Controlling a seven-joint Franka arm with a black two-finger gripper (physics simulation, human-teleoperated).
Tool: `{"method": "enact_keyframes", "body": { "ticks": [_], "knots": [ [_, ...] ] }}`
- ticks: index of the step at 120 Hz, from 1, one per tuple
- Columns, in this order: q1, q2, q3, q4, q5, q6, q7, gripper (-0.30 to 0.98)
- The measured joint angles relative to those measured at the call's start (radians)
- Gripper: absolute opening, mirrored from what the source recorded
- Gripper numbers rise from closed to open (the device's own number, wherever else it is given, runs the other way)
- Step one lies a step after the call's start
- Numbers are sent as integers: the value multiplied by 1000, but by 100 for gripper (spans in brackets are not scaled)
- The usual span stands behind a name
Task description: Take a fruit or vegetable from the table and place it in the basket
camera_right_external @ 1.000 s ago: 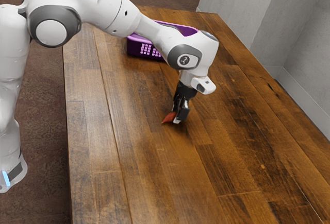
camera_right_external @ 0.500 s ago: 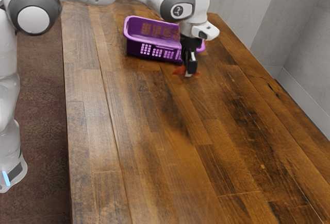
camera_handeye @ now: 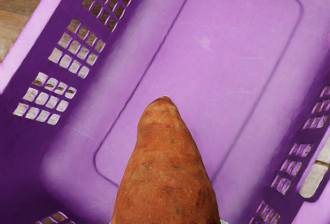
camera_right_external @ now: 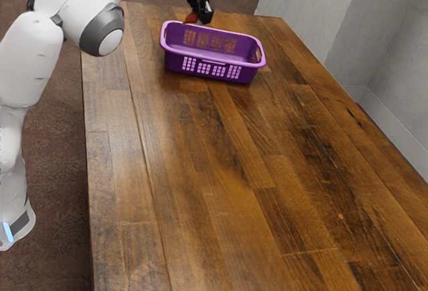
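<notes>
In the exterior view my gripper (camera_right_external: 199, 15) is up at the top, just over the far rim of the purple basket (camera_right_external: 227, 70), shut on an orange-brown sweet potato (camera_right_external: 191, 19). The wrist view has the sweet potato (camera_handeye: 167, 177) large at the lower edge, its tapered tip pointing out over the basket's floor (camera_handeye: 221, 69). Beneath it the basket's inside holds nothing that I can see.
The wooden table (camera_right_external: 200, 190) stretches from the basket toward the exterior view's lower edge. Grey walls (camera_right_external: 388, 57) stand past the table's edge at the exterior view's right.
My gripper has carried the sweet potato up off the table, past the basket's near side and on to its far rim. The basket has stayed where it was.
</notes>
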State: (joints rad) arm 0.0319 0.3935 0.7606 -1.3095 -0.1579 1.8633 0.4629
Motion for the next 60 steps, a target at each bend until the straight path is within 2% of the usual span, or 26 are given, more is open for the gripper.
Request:
{"method": "enact_keyframes", "body": {
  "ticks": [15, 33, 46, 60],
  "knots": [
    [149, 85, -102, 80, -9, 48, 41, 16],
    [182, 117, -132, 105, -24, 87, 80, 16],
    [188, 119, -151, 105, -33, 110, 104, 43],
    [189, 119, -153, 105, -35, 122, 125, 57]
  ]
}}
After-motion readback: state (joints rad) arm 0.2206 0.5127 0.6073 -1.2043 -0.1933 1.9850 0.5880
